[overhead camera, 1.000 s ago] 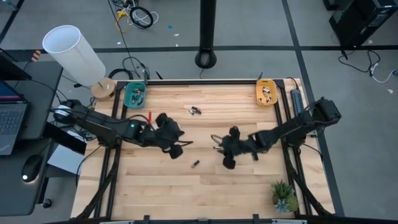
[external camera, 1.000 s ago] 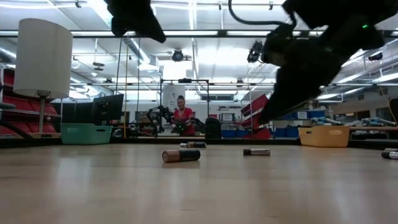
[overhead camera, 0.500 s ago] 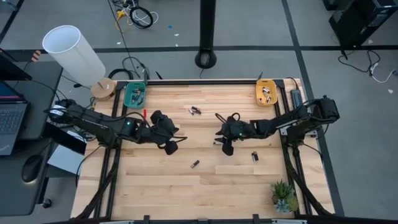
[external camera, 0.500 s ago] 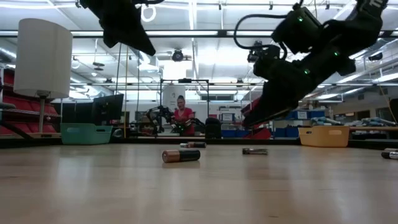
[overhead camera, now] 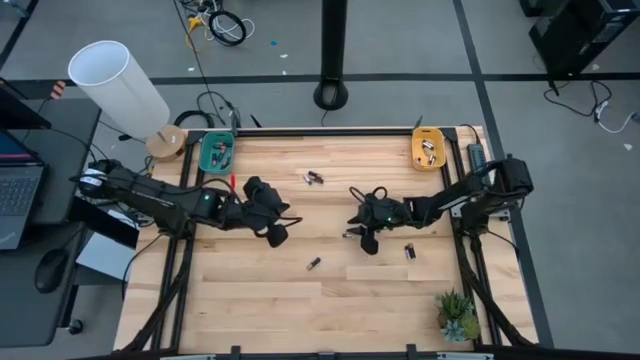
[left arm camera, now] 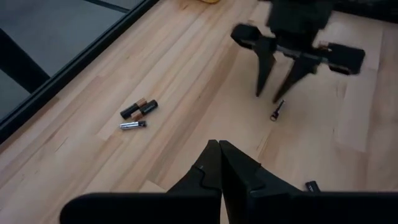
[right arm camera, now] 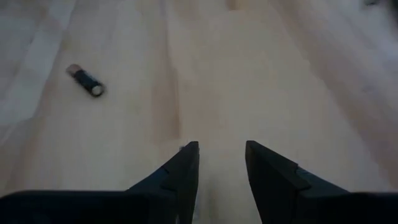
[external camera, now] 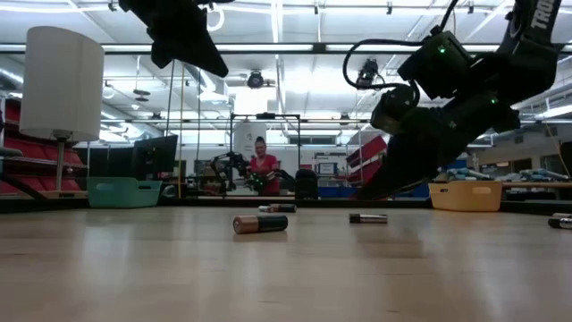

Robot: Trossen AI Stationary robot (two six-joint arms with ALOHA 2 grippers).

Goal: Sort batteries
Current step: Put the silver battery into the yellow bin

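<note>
Tiny, light, hard, round battery [overhead camera: 349, 234] by right gripper [overhead camera: 366, 240], prob. rolls; grab mid-body, across the barrel. Right fingers [right arm camera: 180, 171] apart, nothing held. Left gripper [left arm camera: 219, 163] pinched together, empty.

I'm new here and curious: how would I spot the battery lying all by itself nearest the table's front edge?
Start at the light wooden table and find the two dark robot arms. Between them, nearer the front edge, lies one small dark cylindrical battery with a coppery end. Nothing touches it, whereas the other loose cells sit farther back.
</note>
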